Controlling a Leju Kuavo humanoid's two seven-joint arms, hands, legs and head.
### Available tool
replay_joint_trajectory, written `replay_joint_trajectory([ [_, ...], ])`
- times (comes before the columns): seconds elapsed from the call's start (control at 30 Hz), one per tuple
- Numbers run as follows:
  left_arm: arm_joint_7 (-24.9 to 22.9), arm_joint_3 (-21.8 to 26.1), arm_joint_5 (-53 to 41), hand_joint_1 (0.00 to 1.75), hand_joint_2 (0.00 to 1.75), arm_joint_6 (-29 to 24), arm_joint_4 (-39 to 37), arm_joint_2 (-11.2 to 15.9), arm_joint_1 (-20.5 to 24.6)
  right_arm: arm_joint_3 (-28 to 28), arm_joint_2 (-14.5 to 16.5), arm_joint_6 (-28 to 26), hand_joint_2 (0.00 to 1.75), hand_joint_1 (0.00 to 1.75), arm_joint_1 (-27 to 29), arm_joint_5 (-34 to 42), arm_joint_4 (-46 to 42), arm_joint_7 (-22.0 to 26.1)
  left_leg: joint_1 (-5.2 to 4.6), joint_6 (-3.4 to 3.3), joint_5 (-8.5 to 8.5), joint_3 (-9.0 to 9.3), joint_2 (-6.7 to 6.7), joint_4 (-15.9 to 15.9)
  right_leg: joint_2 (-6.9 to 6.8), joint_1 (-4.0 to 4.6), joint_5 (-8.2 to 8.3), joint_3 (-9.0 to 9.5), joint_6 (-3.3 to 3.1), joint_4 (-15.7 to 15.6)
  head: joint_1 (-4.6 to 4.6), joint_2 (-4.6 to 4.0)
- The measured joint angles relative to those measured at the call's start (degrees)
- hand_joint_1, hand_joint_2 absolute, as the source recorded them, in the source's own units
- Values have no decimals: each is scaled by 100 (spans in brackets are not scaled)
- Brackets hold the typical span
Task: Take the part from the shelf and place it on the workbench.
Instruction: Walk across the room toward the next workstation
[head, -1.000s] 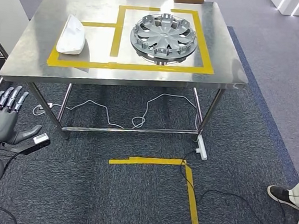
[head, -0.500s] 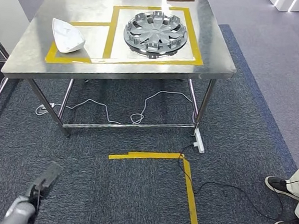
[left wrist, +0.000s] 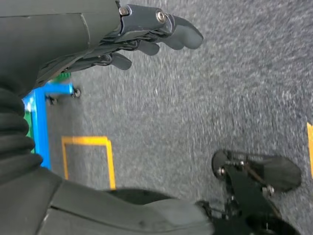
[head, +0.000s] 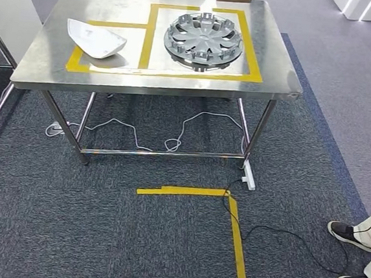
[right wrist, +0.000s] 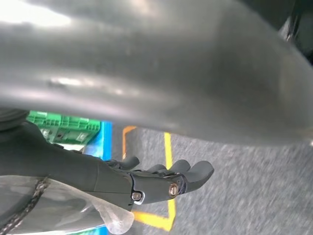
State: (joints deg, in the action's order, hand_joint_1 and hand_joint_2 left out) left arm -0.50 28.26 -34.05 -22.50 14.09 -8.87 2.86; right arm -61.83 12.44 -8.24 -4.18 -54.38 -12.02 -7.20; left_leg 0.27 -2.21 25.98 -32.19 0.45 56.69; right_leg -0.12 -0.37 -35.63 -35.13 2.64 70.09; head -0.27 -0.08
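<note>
white part (head: 96, 39) beside hubcap (head: 204, 39) on workbench (head: 49, 52); both hands slack, fingers apart, empty

Both arms hang low over the floor, the left hand (left wrist: 122, 36) with fingers (left wrist: 181, 32) stretched out straight and nothing in it, the right hand (right wrist: 147, 183) likewise extended and holding nothing.

The counter (head: 58, 56) is seen in bare silver steel, marked with yellow tape rectangles (head: 147, 38). A silver-grey hubcap (head: 204, 39) and a white part (head: 95, 39) are shown on it. The carpet (head: 116, 237) is speckled dark grey, crossed by yellow tape (head: 236, 241).
</note>
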Motion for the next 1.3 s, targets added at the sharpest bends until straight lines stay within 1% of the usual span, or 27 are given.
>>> replay_joint_trajectory([
  [0.07,61,69,44,0,175,20,-28,-77,-5,2,-34,-68,0,0,30,-41,-5,-4,-1,35,-15,-7,-11,17,1,-35,371,409,26,-796,4,1],
  [0.13,100,119,60,0,175,99,-51,-134,0,5,-50,-141,0,0,39,-53,-14,-3,-24,98,-28,-31,-24,51,21,-44,523,672,-10,-1325,-1,0],
  [0.23,150,177,50,0,44,352,-92,-181,-4,14,-61,-239,0,0,63,-87,-26,1,-22,202,-64,-71,-58,86,0,-25,563,691,-142,-1382,-2,0],
  [0.27,146,182,28,0,0,461,-105,-191,-10,21,-71,-262,0,0,68,-125,-31,-7,-12,233,-18,-99,-69,143,-28,-29,586,678,-184,-1383,-5,0],
  [0.33,-26,166,-145,0,0,676,-132,-210,-16,69,-106,-304,0,0,64,-297,-40,-19,2,287,301,-276,-75,579,-101,-41,627,639,-261,-1394,-24,1],
  [0.4,-380,61,-569,0,0,786,-151,-215,-13,183,-159,-310,0,0,51,-569,-46,-16,7,321,735,-563,-70,1356,-185,-21,650,606,-302,-1387,-37,1],
  [0.43,-528,-31,-816,0,0,802,-155,-211,-6,254,-188,-288,0,0,42,-694,-46,-16,9,323,851,-648,-69,1648,-235,-8,659,592,-310,-1383,-36,0],
  [0.47,-630,-138,-1027,0,0,818,-157,-205,0,325,-215,-256,0,0,26,-793,-46,-16,8,314,854,-640,-66,1746,-287,5,666,580,-313,-1380,-35,-1],
  [0.5,-709,-245,-1180,0,0,859,-158,-198,6,393,-234,-216,0,0,-6,-871,-46,-16,6,292,743,-518,-54,1603,-337,18,669,577,-313,-1378,-35,-1],
  [0.53,-809,-343,-1289,0,0,924,-161,-189,9,464,-247,-178,0,0,-53,-944,-46,-16,0,260,563,-313,-18,1270,-383,31,670,582,-313,-1377,-34,0],
  [0.6,-1073,-507,-1441,0,0,1061,-165,-173,14,619,-252,-109,0,0,-185,-1093,-46,-16,-46,168,283,110,183,480,-468,62,673,589,-298,-1368,-34,0],
  [0.63,-1200,-581,-1509,0,0,1097,-166,-167,20,705,-251,-82,0,0,-254,-1169,-46,-13,-72,129,234,219,270,231,-514,78,676,578,-281,-1360,-32,0],
  [0.67,-1294,-648,-1566,0,0,1102,-167,-161,23,791,-250,-59,0,0,-323,-1236,-46,-7,-97,97,237,250,316,113,-568,89,682,561,-258,-1352,-28,-1],
  [0.73,-1383,-755,-1637,0,0,1020,-168,-158,10,945,-246,-47,0,0,-449,-1317,-46,4,-98,48,213,214,231,59,-658,94,686,532,-200,-1343,-26,-1],
  [0.77,-1397,-790,-1662,0,0,952,-169,-159,-4,1003,-244,-55,0,0,-498,-1325,-46,5,-86,21,181,204,177,33,-600,85,652,509,-164,-1314,-22,-1],
  [0.8,-1402,-823,-1687,0,0,881,-170,-162,-11,1049,-243,-75,0,0,-529,-1317,-46,7,-68,-10,147,192,124,7,-470,75,559,454,-130,-1200,-19,0],
  [0.87,-1379,-894,-1781,0,0,763,-171,-176,-2,1100,-248,-167,0,0,-527,-1229,-46,23,-47,-54,94,148,8,-19,-140,48,200,181,-78,-602,-3,0],
  [0.93,-1312,-977,-1912,0,0,695,-174,-193,8,1114,-266,-313,0,0,-446,-1139,-46,38,-47,-68,61,94,-140,-13,-15,27,-122,-151,-54,149,1,-1],
  [0.97,-1271,-1020,-1970,0,0,683,-176,-199,3,1120,-281,-385,0,0,-387,-1132,-46,37,-47,-62,49,80,-220,-8,-5,19,-138,-219,-46,306,0,-1],
  [1.0,-1225,-1058,-2016,0,0,670,-178,-203,-2,1128,-299,-445,0,0,-326,-1146,-46,21,-45,-54,40,73,-304,-1,3,9,-38,-181,-41,237,0,-1],
  [1.03,-1180,-1089,-2045,0,0,657,-180,-209,-7,1137,-321,-490,0,0,-270,-1164,-46,-3,-42,-45,34,72,-385,6,32,-5,155,-37,-37,-54,0,-1],
  [1.1,-1103,-1124,-2069,0,0,602,-180,-224,-5,1148,-363,-527,0,0,-184,-1183,-45,-60,-46,-6,31,57,-527,37,267,-51,515,360,-26,-884,3,-1],
  [1.17,-1056,-1141,-2083,0,0,555,-180,-233,6,1152,-390,-536,0,0,-123,-1178,-44,-51,-52,58,16,4,-642,71,487,-80,605,586,-38,-1313,4,-1],
  [1.2,-1047,-1148,-2090,0,0,545,-181,-235,6,1154,-399,-538,0,0,-100,-1175,-44,-39,-50,96,-1,-27,-698,81,507,-75,588,608,-57,-1337,2,0],
  [1.23,-1044,-1153,-2094,0,0,539,-182,-235,2,1157,-408,-541,0,0,-83,-1173,-44,-40,-40,129,-21,-54,-762,84,446,-74,599,614,-88,-1333,0,0],
  [1.27,-1043,-1156,-2097,0,0,535,-185,-236,-5,1161,-415,-544,0,0,-74,-1172,-44,-62,-36,159,-13,-76,-754,108,378,-76,613,609,-122,-1338,2,0],
  [1.3,-1043,-1160,-2098,0,0,533,-187,-238,-9,1166,-419,-546,0,0,-68,-1172,-43,-90,-40,185,38,-113,-669,182,307,-82,626,608,-160,-1345,-16,0],
])
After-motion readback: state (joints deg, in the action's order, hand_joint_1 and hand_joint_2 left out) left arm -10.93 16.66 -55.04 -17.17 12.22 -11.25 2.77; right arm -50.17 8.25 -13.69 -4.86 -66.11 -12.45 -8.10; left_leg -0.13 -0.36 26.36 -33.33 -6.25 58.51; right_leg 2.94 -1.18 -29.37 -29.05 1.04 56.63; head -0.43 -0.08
